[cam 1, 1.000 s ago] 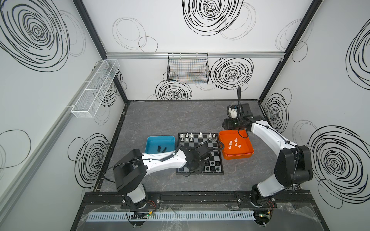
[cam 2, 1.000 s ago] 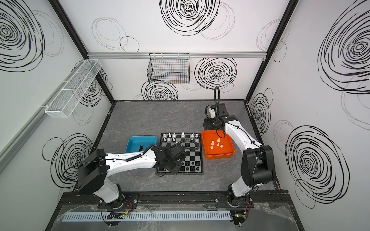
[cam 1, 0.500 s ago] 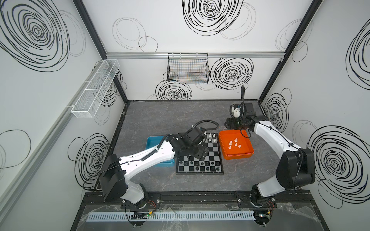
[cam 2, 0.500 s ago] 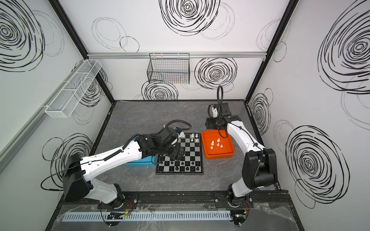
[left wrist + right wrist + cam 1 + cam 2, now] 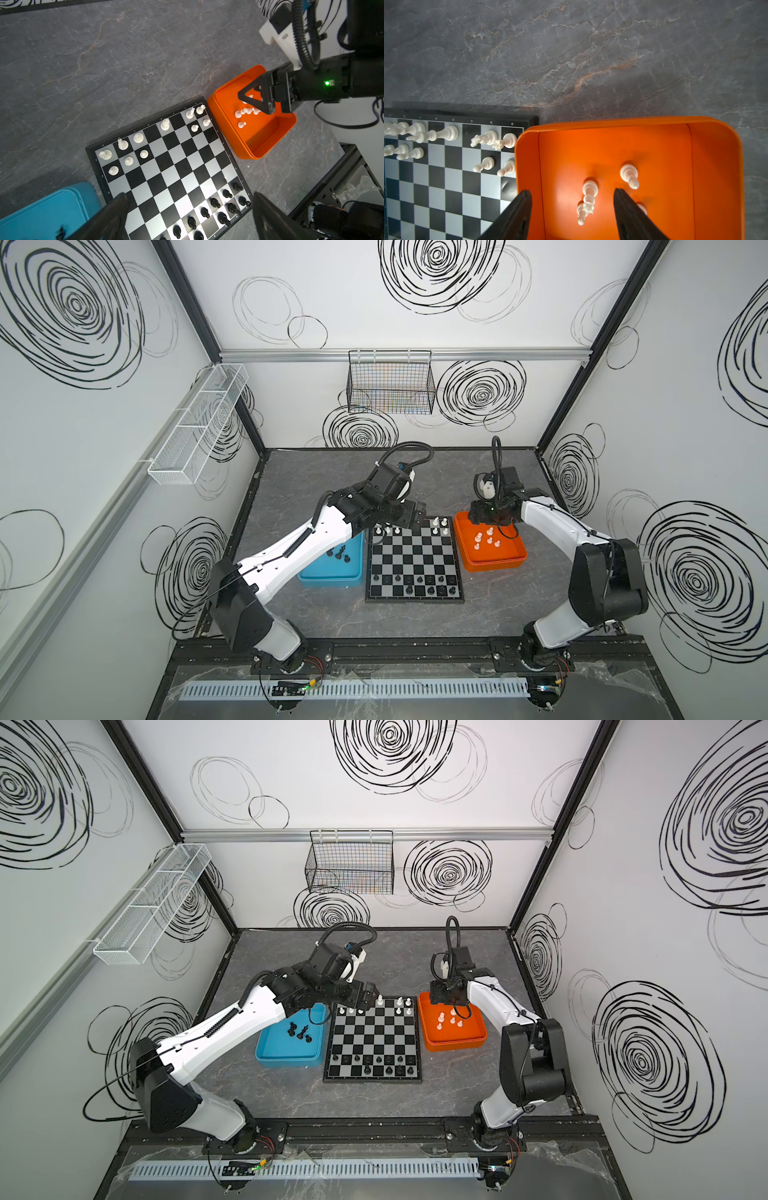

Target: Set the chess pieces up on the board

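While the left gripper [image 5: 190, 196] gapes empty over the board [image 5: 413, 560]'s 12 o'clock edge, the right gripper [image 5: 572, 191], half-spread and empty above huddled white pieces [image 5: 589, 191] in the orange tray [image 5: 633, 122] at 3 o'clock, may pinch two together or topple neighbours.

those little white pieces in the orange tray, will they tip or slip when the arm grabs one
Likely tippy: the white pieces are tall and narrow on small bases, clustered in the orange tray, so a nudge could topple a neighbour. Probably slippery: they look smooth and glossy. Likely stiff and light, being tiny beside the right end effector.
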### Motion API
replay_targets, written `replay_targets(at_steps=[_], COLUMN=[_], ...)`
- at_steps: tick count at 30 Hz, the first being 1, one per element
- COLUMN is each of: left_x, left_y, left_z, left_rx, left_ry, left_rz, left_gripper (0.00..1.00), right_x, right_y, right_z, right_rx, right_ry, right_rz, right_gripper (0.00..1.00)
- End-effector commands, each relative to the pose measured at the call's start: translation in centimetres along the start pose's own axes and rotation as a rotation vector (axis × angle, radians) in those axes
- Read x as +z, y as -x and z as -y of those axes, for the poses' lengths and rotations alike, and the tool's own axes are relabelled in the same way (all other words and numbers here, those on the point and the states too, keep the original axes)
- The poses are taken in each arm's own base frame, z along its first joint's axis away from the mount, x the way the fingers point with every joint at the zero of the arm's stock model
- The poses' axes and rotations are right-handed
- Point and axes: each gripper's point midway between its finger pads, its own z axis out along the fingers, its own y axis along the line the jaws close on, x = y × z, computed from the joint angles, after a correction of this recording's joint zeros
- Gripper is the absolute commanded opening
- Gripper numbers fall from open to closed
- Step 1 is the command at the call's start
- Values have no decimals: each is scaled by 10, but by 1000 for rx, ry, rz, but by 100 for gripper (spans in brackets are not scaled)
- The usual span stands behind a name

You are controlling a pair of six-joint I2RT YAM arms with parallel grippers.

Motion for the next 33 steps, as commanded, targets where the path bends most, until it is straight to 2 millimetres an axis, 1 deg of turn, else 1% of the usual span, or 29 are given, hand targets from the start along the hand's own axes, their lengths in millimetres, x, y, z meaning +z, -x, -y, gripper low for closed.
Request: replay_targets(at_steps=[1,4,8,14,17,20,28,33], left_x=[2,2,2,6,7,9,13,15], left_y=[8,12,14,11,9,8,4,2], left_z=[-15,-27,-43,-60,-63,-65,-66,-66], left_rx=[-15,-33,-50,-73,-70,-73,-79,-82], left_ry=[9,23,45,64,66,66,63,62], left_rz=[15,23,28,18,17,10,2,-5], left_gripper=[96,96,96,96,96,96,96,96], right_x=[10,16,18,26,31,35,37,38], right_y=[-10,-18,-23,-40,-48,-51,-44,-41], right_z=[5,7,11,13,14,15,14,14], right_rx=[11,17,18,25,26,30,27,25], right_ry=[-27,-34,-49,-49,-47,-46,-42,-44], right_rz=[-37,-73,-87,-130,-151,-161,-144,-139], right_gripper=[64,61,58,58,58,57,55,50])
